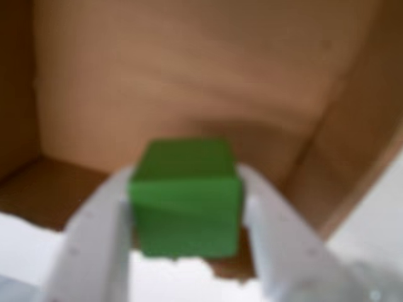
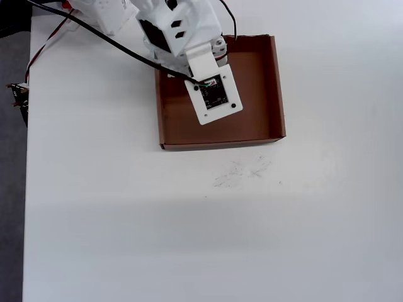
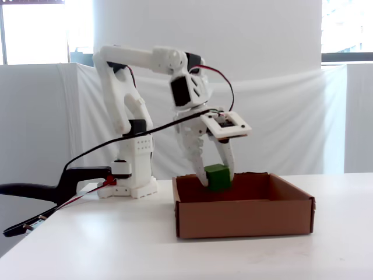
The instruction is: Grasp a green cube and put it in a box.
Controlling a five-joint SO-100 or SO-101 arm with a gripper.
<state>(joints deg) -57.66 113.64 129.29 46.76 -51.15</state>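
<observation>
We counted one arm (image 3: 137, 111), one gripper, one green cube and one box, all on a single white table (image 2: 189, 239). In the fixed view, reading from the left, black and red cables (image 3: 64, 186) trailed over the table's left edge, then came the arm's white base (image 3: 131, 175), and to its right the brown cardboard box (image 3: 242, 216) sat near the middle of the table. The gripper (image 3: 217, 178) hung over the left part of the box with its two white fingers (image 3: 197, 153) pointing down, and we saw the green cube (image 3: 218, 177) pinched between them, held inside the box's walls and clear of its floor. In the wrist view the gripper (image 1: 186, 207) showed one finger on the left and one on the right, both pressed against the sides of the green cube (image 1: 186, 198), so the jaws were clamped on it; the box (image 1: 189, 82) filled the background, with its ragged torn edge running along the bottom of the picture. In the overhead view the box (image 2: 277, 82) lay toward the table's far edge, and the arm's wrist (image 2: 214, 94) with its camera plate covered the left half of the box, hiding cube and fingers from us there.
</observation>
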